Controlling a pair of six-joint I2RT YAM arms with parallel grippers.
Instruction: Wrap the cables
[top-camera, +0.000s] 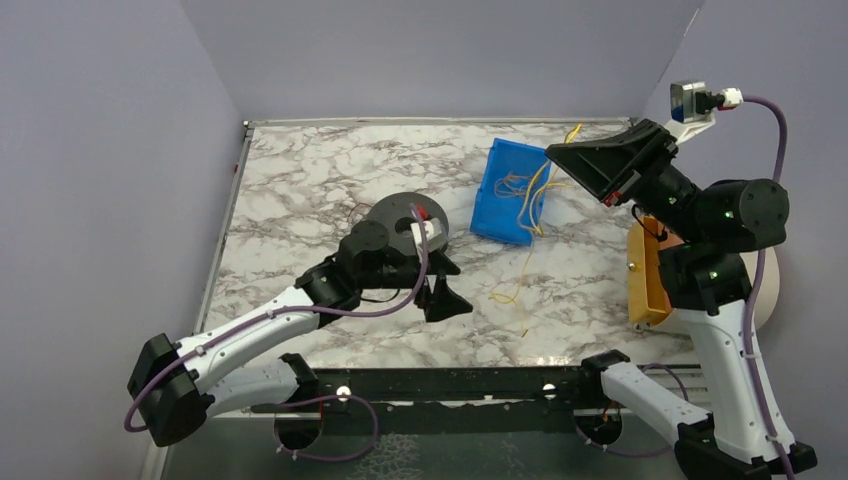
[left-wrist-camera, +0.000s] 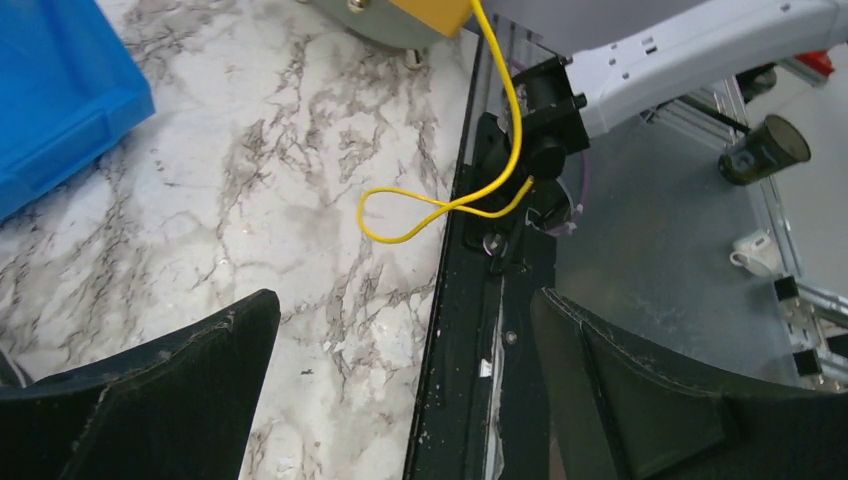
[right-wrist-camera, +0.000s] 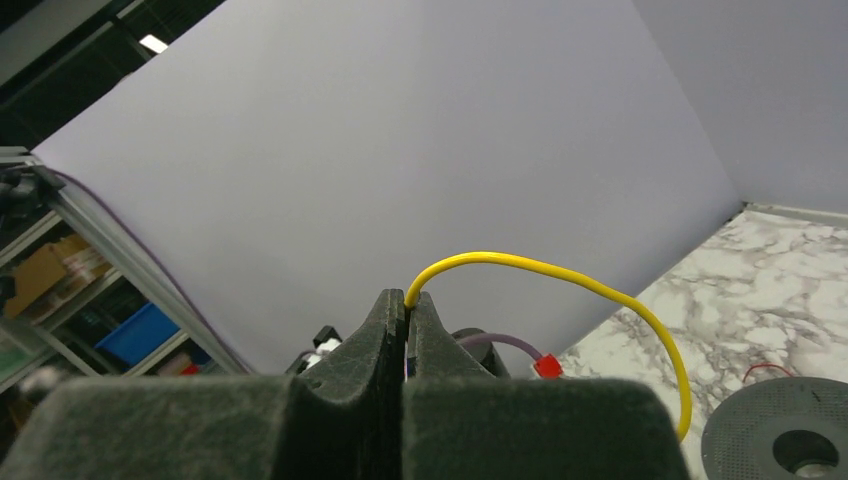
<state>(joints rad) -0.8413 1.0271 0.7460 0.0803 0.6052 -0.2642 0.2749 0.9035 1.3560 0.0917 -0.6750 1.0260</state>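
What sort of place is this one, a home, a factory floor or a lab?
Probably a lab test cell: a marble-patterned table boxed in by plain lavender panels, the arms bolted to a black rail, and storage shelves with bins beyond.

You had two arms up: left gripper (top-camera: 447, 285), right gripper (right-wrist-camera: 405, 310). One blue bin (top-camera: 490, 215), one black spool (top-camera: 395, 210), one yellow tray (top-camera: 645, 280), and cables (right-wrist-camera: 500, 257) too tangled to count.

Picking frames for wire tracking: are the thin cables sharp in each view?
Top external: evenly lit, but the cables in the blue bin are too fine to separate. Left wrist: the yellow loop is crisp. Right wrist: the yellow cable is sharp at the shut right gripper; shelves at left blur.
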